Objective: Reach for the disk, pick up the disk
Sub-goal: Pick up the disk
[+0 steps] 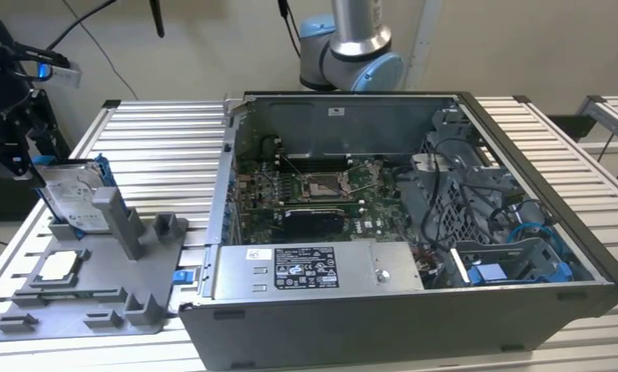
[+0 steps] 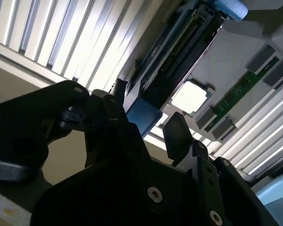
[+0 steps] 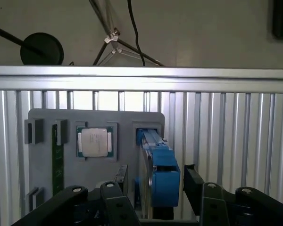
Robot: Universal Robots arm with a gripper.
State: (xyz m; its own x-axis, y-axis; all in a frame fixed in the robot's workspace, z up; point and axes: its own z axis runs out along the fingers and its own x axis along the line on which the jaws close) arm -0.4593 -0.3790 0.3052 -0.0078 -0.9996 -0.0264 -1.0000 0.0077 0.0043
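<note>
- Closest to the lens, the gripper [image 3: 156, 176] hangs with its two black fingers [image 3: 193, 181] spread apart, one on each side of the disk [image 3: 165, 186]. In the first wrist view a sliver of gap shows on both sides, so they are clamped on nothing.
- The disk stands on edge in a slot of a grey holder tray [image 3: 85, 117], its blue bracket [image 2: 144, 117] pointing up at the gripper. In the second wrist view that bracket lies between the finger pads.
- From where I stand, the tray lies flat on the slatted aluminium tabletop [image 1: 154, 132], near the edge on the exterior view's left and just beside the open computer case [image 1: 392, 310].
- The disk sits at the tray's far end, and its white label can be seen in the exterior view.
- A small square silver chip [image 3: 94, 142] lies flat in a recess of the tray, next to the disk's slot and apart from the disk.
- A green memory stick [image 3: 58, 160] lies in a narrow slot on the far side of the chip from the disk.
- The case lies open side up, showing its motherboard [image 1: 320, 190], with a grey power supply box [image 1: 309, 271] along its near wall.
- The arm's base [image 1: 351, 46] rises at the tabletop's far edge, behind the case.
</note>
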